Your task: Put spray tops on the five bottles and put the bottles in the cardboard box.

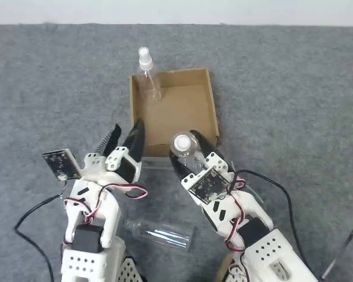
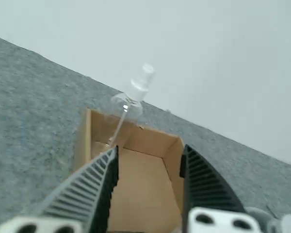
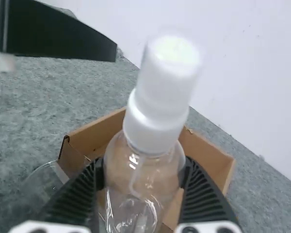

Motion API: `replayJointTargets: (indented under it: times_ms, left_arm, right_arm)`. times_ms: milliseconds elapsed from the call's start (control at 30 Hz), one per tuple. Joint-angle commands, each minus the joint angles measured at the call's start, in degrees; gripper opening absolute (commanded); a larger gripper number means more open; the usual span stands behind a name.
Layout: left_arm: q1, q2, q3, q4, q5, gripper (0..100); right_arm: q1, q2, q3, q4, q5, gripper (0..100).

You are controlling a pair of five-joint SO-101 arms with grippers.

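In the high view, the left gripper (image 1: 128, 132) is held apart and empty at the near wall of the cardboard box (image 1: 131, 111). The right gripper (image 1: 187, 154) is clamped on a capped bottle (image 1: 182, 144) beside that wall. A second capped bottle (image 1: 147, 73) stands in the box's far corner. In the left wrist view, the box (image 2: 87, 136) is seen between spread fingers (image 2: 99, 179). In the right wrist view, the held bottle (image 3: 140, 165) is gripped by its body.

You see the right gripper (image 1: 183, 148) masking the lower body of the held bottle (image 1: 181, 142); the left arm (image 1: 99, 212) is beside the lying bottle (image 1: 162, 233).
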Motion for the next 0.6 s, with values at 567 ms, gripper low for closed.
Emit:
replayJointTargets:
  times_ms: [567]
  left_arm:
    - [-13.9,-1.1,0.4,3.4,-4.7,20]
  right_arm:
    - [3.0,-1.5,0.9,-0.2,-0.6,1.7]
